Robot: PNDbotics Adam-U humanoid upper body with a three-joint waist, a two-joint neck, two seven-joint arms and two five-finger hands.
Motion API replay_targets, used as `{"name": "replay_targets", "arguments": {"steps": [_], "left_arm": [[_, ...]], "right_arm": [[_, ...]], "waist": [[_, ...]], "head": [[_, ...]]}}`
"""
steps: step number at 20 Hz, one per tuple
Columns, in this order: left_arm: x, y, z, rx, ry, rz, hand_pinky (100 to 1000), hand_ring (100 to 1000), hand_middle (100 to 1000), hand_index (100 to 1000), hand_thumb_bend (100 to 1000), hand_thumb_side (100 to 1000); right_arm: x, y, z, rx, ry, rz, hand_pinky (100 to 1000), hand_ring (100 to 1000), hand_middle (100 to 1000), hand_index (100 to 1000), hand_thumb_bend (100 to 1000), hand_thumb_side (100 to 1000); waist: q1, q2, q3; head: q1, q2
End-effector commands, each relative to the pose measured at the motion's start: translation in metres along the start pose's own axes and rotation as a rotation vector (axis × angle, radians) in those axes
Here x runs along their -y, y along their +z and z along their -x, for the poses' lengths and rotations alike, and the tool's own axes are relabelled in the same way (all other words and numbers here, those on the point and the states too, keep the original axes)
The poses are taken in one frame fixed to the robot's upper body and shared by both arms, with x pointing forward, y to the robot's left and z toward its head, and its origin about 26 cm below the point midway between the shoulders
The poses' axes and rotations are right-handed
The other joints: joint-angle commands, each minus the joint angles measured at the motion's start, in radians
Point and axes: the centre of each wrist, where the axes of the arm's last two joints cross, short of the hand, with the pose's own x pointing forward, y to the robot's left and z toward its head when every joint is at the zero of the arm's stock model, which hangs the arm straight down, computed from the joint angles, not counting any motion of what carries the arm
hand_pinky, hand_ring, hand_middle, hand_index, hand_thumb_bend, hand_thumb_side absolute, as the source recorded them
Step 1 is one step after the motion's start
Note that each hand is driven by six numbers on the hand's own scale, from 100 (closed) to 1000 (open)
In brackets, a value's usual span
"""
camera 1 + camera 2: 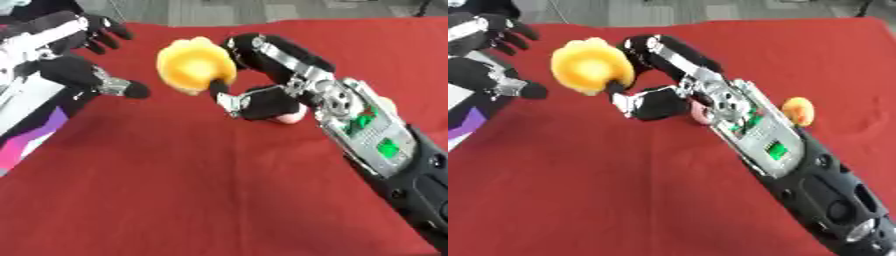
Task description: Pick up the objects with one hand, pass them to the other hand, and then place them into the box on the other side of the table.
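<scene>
My right hand point(262, 75) is held above the red table, fingers and thumb curled round a yellow-orange ruffled object point(196, 65). My left hand point(83, 60) hangs at the upper left with fingers spread open, a short gap away from that object and not touching it. A small orange object point(798, 111) lies on the cloth to the right of my right forearm. A pinkish object point(697, 112) shows just under my right hand, mostly hidden.
A red cloth point(192, 190) covers the table. At the left edge sits a box point(35, 125) with a white, black and purple side, partly under my left arm. Grey floor lies beyond the far table edge.
</scene>
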Motion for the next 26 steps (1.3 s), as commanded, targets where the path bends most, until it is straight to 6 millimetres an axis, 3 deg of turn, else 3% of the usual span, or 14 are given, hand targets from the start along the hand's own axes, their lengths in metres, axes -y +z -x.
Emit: {"name": "replay_targets", "arguments": {"steps": [1, 12, 26], "left_arm": [[-0.004, -0.002, -0.006, 0.009, -0.046, -0.02, 859, 842, 827, 843, 866, 416], [0.005, -0.007, -0.015, 0.061, -0.024, 0.043, 859, 842, 824, 836, 888, 418], [-0.004, 0.015, -0.021, 0.09, 0.092, 0.163, 862, 844, 821, 827, 896, 413]], "right_arm": [[0.001, -0.003, -0.012, 0.066, 0.029, -0.002, 803, 562, 492, 559, 100, 100], [-0.005, -0.006, -0.017, 0.118, 0.046, -0.019, 800, 562, 492, 557, 100, 100], [-0.006, -0.006, -0.013, 0.105, 0.079, 0.05, 783, 557, 490, 554, 100, 100]], "waist": [[0.014, -0.014, 0.001], [0.012, -0.01, 0.002], [0.009, 0.0, 0.006]], "head": [[0.005, 0.006], [0.007, 0.006], [-0.009, 0.006]]}}
